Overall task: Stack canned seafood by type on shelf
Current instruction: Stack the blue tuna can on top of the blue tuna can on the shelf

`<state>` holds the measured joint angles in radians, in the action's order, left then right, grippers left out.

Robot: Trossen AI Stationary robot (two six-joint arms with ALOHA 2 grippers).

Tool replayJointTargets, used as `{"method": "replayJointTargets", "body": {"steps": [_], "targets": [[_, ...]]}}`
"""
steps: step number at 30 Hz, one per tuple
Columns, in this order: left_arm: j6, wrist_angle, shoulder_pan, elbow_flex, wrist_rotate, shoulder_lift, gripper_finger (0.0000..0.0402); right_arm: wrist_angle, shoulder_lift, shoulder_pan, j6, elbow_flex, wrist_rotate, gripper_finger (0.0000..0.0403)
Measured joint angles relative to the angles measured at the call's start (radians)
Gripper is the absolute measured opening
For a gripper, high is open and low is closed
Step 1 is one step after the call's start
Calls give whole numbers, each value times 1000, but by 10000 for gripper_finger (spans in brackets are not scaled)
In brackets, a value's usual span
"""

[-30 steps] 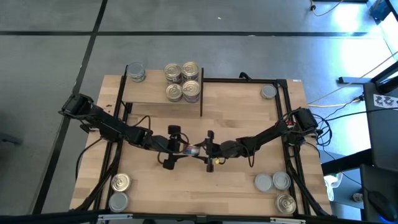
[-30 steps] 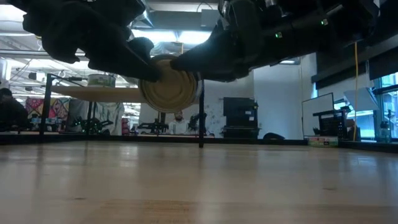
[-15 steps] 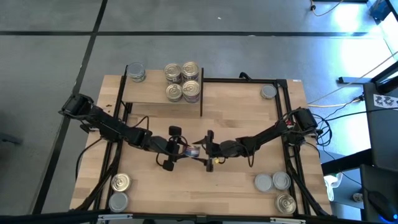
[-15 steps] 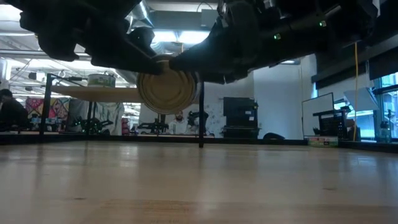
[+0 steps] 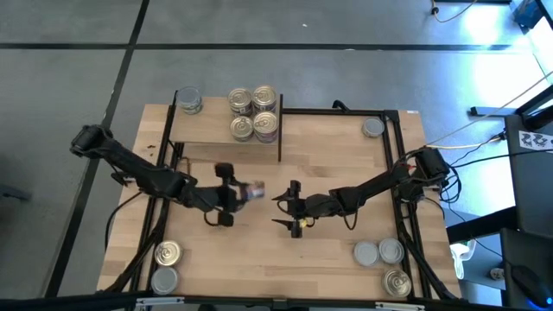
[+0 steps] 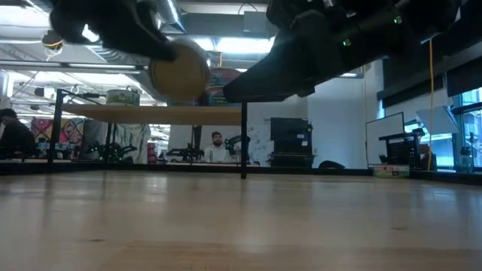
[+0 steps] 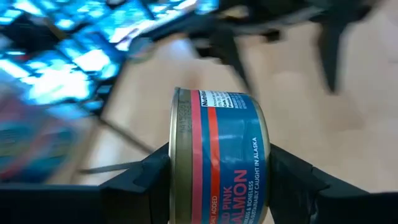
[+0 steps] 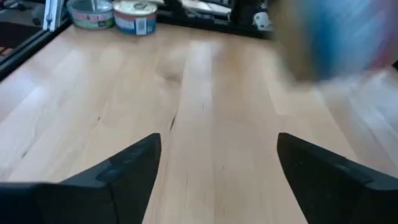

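While my left gripper (image 7: 217,171) pinches the salmon tin (image 5: 253,191) on its side, the shelf (image 5: 216,138) lies ahead, nearer it than my spread right gripper (image 5: 288,213).

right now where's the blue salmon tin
In the high view the blue salmon tin is held off the table in the left gripper, left of centre, just below the shelf; the open right gripper sits beside it.

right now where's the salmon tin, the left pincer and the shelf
salmon tin (image 7: 227,155): left wrist view, on its blue label side
left pincer (image 5: 226,194): high view, between its fingertips, shut on the tin
shelf (image 5: 212,130): high view, on a bare part of the light wood board
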<state>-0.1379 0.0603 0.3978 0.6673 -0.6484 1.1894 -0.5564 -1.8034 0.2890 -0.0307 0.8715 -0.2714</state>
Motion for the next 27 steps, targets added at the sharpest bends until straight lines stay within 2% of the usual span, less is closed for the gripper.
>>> {"method": "replayJointTargets", "body": {"steps": [4,8,12,17,23,27], "targets": [[-35,119,1,62,-146,-90,196,-2,0,0,0,0,3,312],[-191,122,-2,118,-300,-141,192,-3,0,0,0,0,3,312],[-355,120,-61,148,-424,-149,195,0,0,-2,0,0,3,312],[-449,123,-188,148,-424,-136,196,9,0,-2,0,0,3,312],[-461,124,-331,148,-290,-100,196,24,0,-2,0,0,3,312],[-462,123,-402,148,-276,-63,197,41,0,-2,0,-1,3,312]]}}
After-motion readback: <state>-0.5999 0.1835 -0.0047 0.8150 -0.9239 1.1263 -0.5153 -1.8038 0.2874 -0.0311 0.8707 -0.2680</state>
